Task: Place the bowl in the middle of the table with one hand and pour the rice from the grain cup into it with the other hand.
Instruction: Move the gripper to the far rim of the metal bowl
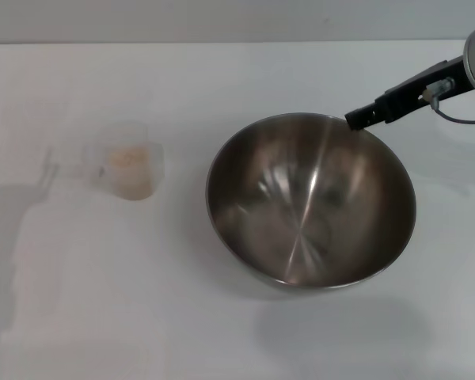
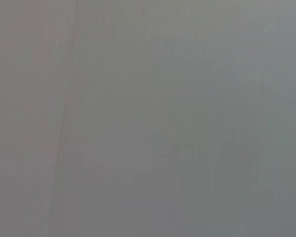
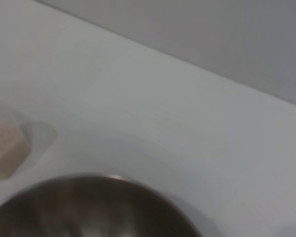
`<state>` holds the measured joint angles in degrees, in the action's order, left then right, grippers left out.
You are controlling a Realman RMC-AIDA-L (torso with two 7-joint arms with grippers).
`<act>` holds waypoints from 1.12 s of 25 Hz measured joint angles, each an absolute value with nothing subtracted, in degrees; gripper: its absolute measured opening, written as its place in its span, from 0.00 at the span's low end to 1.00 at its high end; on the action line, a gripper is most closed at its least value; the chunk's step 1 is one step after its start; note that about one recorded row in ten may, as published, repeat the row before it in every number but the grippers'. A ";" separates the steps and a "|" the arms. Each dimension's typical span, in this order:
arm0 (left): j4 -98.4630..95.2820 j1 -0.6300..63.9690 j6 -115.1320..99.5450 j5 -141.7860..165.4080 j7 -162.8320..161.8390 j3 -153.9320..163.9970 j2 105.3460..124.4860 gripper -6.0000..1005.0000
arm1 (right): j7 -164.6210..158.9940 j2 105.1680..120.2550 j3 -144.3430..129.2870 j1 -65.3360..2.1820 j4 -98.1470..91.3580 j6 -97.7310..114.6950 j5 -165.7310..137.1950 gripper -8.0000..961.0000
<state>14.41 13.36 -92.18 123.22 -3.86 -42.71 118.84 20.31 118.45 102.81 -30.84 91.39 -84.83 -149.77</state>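
1. While the bowl (image 1: 310, 202) sits on the table (image 1: 237, 79) a little right of the middle, the right gripper (image 1: 362, 116) reaches in from the upper right with its dark tip at the bowl's far right rim.
2. Whether that pincer is wide, narrow or pinched on the rim cannot be told; the tip meets the metal edge, but the fingers themselves do not show apart.
3. The bowl stands upright with its opening up, and its shiny inside shows only streaks of reflected light.
4. The grain cup (image 1: 127, 168) stands upright on the table well to the left of the bowl, apart from it, with its short handle pointing left.
5. The rice (image 1: 129, 161) shows as a pale beige mass inside the cup.
6. In the right wrist view the bowl's dark rim (image 3: 93, 207) fills the near edge, and the cup (image 3: 7, 148) with its grains is a blur farther off on the white surface.
7. The left gripper is not in sight in any view; the left wrist view shows only a flat grey field.
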 joint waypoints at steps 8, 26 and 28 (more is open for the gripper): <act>14.55 12.85 -92.18 123.22 -3.89 -42.67 118.91 0.83 | 22.74 118.33 103.89 -31.98 87.68 -86.55 -150.32 0.76; 14.76 12.48 -92.24 123.22 -4.11 -42.72 118.92 0.83 | 26.42 118.56 104.94 -33.75 74.44 -82.20 -150.22 0.66; 14.76 12.48 -92.45 123.22 -4.09 -42.72 118.92 0.83 | 26.58 118.55 104.94 -33.75 74.41 -82.18 -150.23 0.60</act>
